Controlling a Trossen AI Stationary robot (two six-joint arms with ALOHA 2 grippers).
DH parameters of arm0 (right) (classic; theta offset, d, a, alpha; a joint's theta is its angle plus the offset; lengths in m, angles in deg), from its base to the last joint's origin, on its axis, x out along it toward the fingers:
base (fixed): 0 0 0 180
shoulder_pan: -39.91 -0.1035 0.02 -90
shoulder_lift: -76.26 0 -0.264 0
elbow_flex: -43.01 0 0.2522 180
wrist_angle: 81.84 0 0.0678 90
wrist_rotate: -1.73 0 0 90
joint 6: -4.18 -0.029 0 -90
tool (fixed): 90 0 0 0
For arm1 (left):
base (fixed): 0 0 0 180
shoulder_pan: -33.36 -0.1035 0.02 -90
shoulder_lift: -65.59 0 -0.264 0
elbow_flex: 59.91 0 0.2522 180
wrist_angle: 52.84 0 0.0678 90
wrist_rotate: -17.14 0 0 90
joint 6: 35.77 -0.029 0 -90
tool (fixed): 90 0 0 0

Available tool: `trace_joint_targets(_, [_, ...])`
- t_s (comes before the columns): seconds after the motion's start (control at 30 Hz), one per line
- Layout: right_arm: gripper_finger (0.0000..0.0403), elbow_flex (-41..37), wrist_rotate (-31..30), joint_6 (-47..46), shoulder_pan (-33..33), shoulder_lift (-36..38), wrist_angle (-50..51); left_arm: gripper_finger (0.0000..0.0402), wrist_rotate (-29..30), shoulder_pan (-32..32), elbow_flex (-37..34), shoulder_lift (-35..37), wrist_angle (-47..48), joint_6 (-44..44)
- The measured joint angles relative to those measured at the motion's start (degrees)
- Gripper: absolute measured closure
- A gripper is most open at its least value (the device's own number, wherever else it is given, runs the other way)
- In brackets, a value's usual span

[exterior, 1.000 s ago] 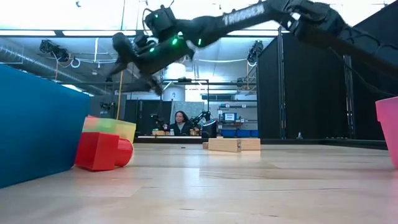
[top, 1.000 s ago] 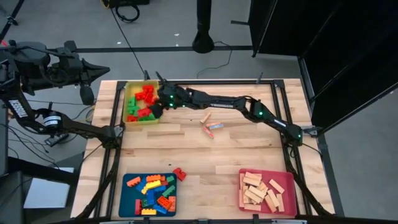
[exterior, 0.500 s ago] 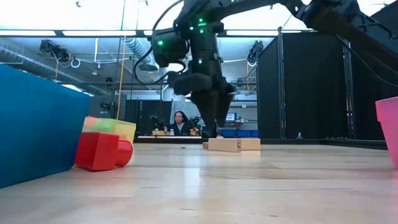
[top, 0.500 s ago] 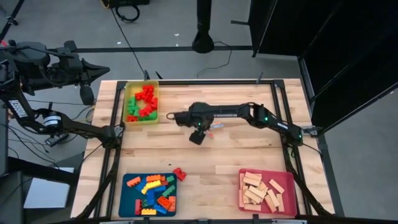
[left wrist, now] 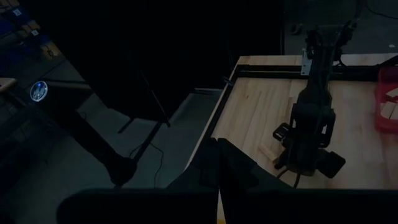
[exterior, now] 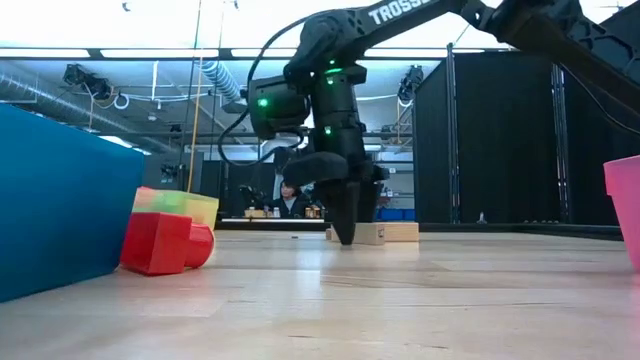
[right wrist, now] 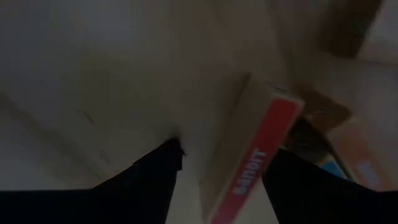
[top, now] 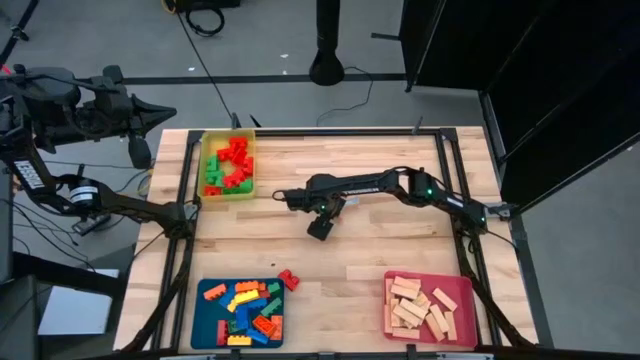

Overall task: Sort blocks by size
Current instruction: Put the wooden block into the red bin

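Note:
Loose pale wooden bars (exterior: 385, 232) lie at the table's middle. My right gripper (top: 333, 203) points down over them, its fingertips just above the tabletop (exterior: 347, 228). It is open, and in the right wrist view its fingers stand on either side of one bar with a red printed side (right wrist: 255, 168). Studded bricks fill the yellow tray (top: 228, 165) and the blue tray (top: 240, 312), and more wooden bars lie in the pink tray (top: 428, 308). My left gripper (left wrist: 224, 167) is shut and waits raised off the table's far left corner.
One red brick (top: 288, 280) lies on the table beside the blue tray's far right corner. Bare wood stretches between the three trays. A black frame rail (top: 340, 131) runs round the table's edge. A person sits in the room beyond the far edge (exterior: 290, 200).
My right gripper has swung from over the yellow tray toward the table's right, to its middle. It has tipped from nearly level to pointing down and has sunk until its fingertips stand around the loose wooden bars.

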Motion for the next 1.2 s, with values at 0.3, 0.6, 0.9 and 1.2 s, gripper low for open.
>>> trace_joint_targets(0.3, [0.0336,-0.80,0.97,-0.74,-0.12,0.14,0.17,0.0399,0.00,0.02,0.00,0.00,0.00,0.74])
trace_joint_targets(0.6, [0.0331,2.41,1.69,-3.38,-7.61,4.91,9.99,0.0399,0.00,-0.01,0.00,0.00,0.00,1.27])
trace_joint_targets(0.9, [0.0331,-0.66,4.13,-20.80,-27.16,16.71,13.69,0.0400,0.00,0.00,0.00,0.00,0.00,1.84])
trace_joint_targets(1.2, [0.0331,-20.95,14.33,-50.37,-42.15,28.45,13.89,0.0399,0.00,0.02,0.00,-0.04,0.00,2.77])
